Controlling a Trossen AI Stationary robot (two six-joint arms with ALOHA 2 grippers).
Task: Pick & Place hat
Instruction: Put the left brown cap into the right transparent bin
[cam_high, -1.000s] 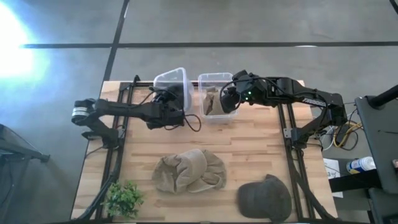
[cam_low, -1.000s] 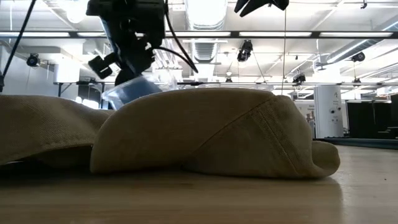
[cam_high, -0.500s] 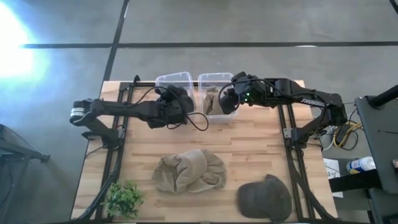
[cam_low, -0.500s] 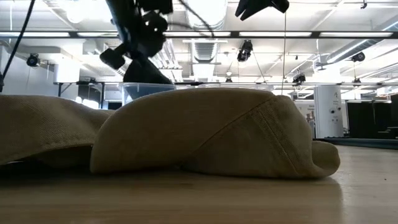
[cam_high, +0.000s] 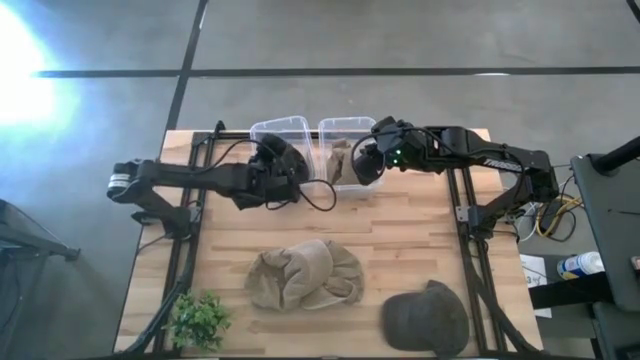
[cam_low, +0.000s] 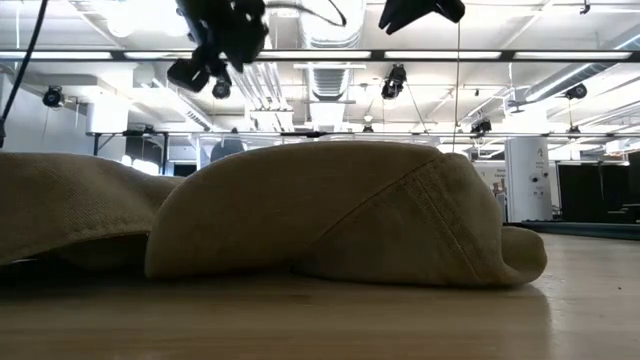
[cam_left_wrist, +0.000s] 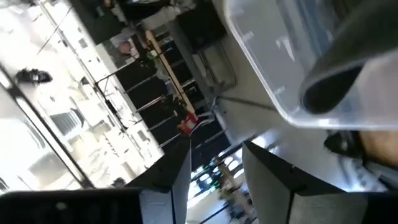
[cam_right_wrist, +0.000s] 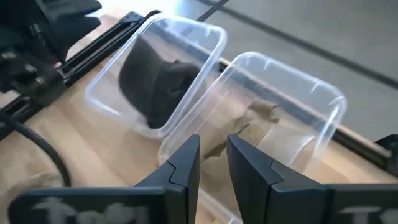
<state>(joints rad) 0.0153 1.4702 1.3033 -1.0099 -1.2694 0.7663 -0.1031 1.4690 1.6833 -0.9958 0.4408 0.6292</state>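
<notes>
Left bin set flat again at the desk's far edge.
The left gripper (cam_high: 268, 172), fingers apart, has lowered the left bin (cam_high: 277, 135), apparently holding a dark hat (cam_right_wrist: 157, 90); right gripper (cam_high: 366, 165), narrowly parted, waits above the right bin (cam_high: 341, 128).

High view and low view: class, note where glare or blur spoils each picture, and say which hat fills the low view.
High view: white glare washes out the floor at the upper left; the wooden table is evenly lit. Low view: ceiling lights blow out to white, and the tan hat fills the frame, its near edge soft. Left wrist view: tilted and streaked with blur around the clear bin.
</notes>
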